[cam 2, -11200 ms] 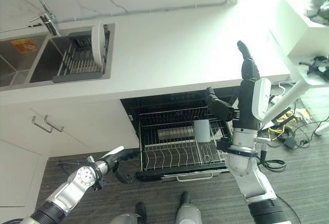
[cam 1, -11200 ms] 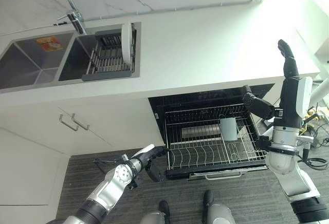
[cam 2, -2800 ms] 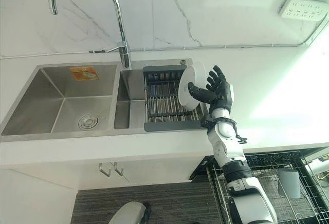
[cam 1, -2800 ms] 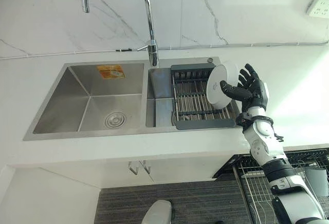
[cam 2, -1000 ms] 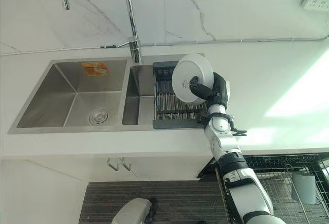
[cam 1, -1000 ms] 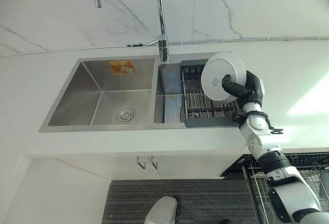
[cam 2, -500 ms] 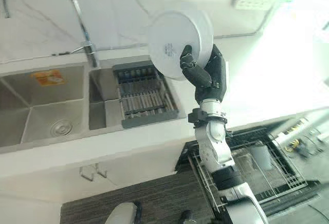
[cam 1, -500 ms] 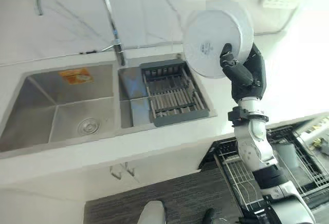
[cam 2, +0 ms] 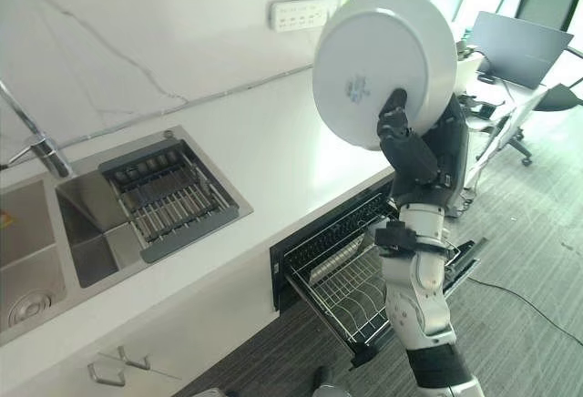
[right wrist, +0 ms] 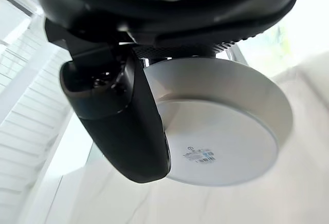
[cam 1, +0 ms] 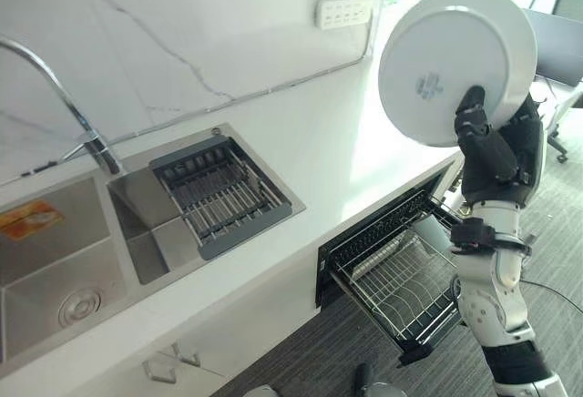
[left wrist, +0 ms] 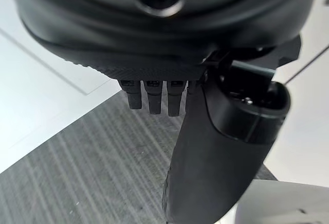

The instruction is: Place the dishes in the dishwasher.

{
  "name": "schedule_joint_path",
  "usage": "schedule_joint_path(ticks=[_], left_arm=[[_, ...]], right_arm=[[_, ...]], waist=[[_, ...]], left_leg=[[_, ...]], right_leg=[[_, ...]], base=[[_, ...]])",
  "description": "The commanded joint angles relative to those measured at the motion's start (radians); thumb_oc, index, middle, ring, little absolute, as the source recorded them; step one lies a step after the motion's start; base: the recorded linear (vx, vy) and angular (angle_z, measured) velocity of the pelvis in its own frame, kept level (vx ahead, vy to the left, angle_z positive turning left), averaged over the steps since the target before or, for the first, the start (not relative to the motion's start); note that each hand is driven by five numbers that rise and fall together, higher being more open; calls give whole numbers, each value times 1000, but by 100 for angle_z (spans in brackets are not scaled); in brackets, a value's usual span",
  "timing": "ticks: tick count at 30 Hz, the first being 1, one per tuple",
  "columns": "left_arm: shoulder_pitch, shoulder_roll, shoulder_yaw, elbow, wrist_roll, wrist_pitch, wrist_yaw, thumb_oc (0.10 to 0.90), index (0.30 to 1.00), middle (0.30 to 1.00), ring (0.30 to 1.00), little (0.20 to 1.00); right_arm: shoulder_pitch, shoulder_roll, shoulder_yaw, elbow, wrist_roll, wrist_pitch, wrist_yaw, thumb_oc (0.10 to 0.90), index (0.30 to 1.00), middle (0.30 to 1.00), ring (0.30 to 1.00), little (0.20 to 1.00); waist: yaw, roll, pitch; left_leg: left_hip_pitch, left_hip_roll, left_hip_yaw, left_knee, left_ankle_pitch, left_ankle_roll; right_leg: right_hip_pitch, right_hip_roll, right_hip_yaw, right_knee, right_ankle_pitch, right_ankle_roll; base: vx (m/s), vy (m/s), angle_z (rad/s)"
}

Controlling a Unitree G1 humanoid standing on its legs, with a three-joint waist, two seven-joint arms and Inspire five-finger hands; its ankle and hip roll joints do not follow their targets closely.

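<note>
Dishwasher rack of dark wire (cam 1: pixel 401 288), pulled out under the white stone bench (cam 1: pixel 337 156), sits at about 7 o'clock from the round white ceramic plate (cam 1: pixel 451 65), held high and on edge, underside toward the camera. The right robot hand (cam 1: pixel 496 151) grasps it by the lower rim, thumb across the underside. Judged from that rim-only hold, the glossy plate could pivot or slip on the way down, or clip the bench edge. The left robot hand (left wrist: pixel 154 98) hangs open, holding nothing.

Double sink (cam 1: pixel 55 260) with faucet (cam 1: pixel 55 96), drying rack (cam 1: pixel 223 198), wall socket (cam 1: pixel 343 12)
</note>
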Motion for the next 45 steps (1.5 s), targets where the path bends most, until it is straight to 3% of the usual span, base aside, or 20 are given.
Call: schedule_joint_path(ticks=[1,10,14,17,26,37,45], left_arm=[[8,29,-53,36,136,-43,49,800,900,900,900,900],[-15,35,-112,-11,190,-8,0,800,900,900,900,900],[-29,32,-135,-22,190,-20,-10,800,900,900,900,900],[-44,30,-142,-42,112,20,-38,800,900,900,900,900],[-33,23,-104,-35,26,44,-42,800,900,900,900,900],[-28,26,-95,-58,13,82,-44,800,900,900,900,900],[-75,34,-116,-69,-47,90,-33,800,900,900,900,900]], right_arm=[[-111,-33,-126,-110,-60,-106,27,400,300,300,300,300],[-6,-42,-167,-42,-198,-108,-4,400,300,300,300,300],[5,-38,-165,17,-201,-134,-36,400,300,300,300,300],[7,-29,-151,100,-208,-127,-45,400,300,300,300,300],[2,11,-104,352,-288,-171,-177,400,300,300,300,300],[-46,10,-15,555,-331,-102,-101,400,300,300,300,300],[-131,-38,41,631,-394,-97,-108,400,300,300,300,300]], waist=[[10,-12,6],[-37,-11,3],[-49,-5,1],[-51,4,-1],[-21,6,-8],[29,16,12],[69,30,76]], left_leg=[[2,-3,-85,-68,-60,-21],[-22,18,-68,-68,-56,-36],[-25,27,-64,-68,-53,-42],[-23,30,-64,-68,-52,-46],[-30,27,-86,-68,-45,-49],[-57,5,-125,-68,-34,-52],[-116,-15,-165,-68,-13,-50]], right_leg=[[55,-69,53,160,-227,83],[29,-60,77,160,-223,88],[30,-56,77,160,-226,83],[35,-53,72,160,-231,76],[56,-54,39,160,-239,67],[64,-59,0,160,-248,57],[39,-55,-25,160,-244,41]], base=[[-30,1,-10],[-35,-10,-18],[-30,22,-4],[-44,37,-2],[9,-5,9],[21,3,14],[-59,2,15]])
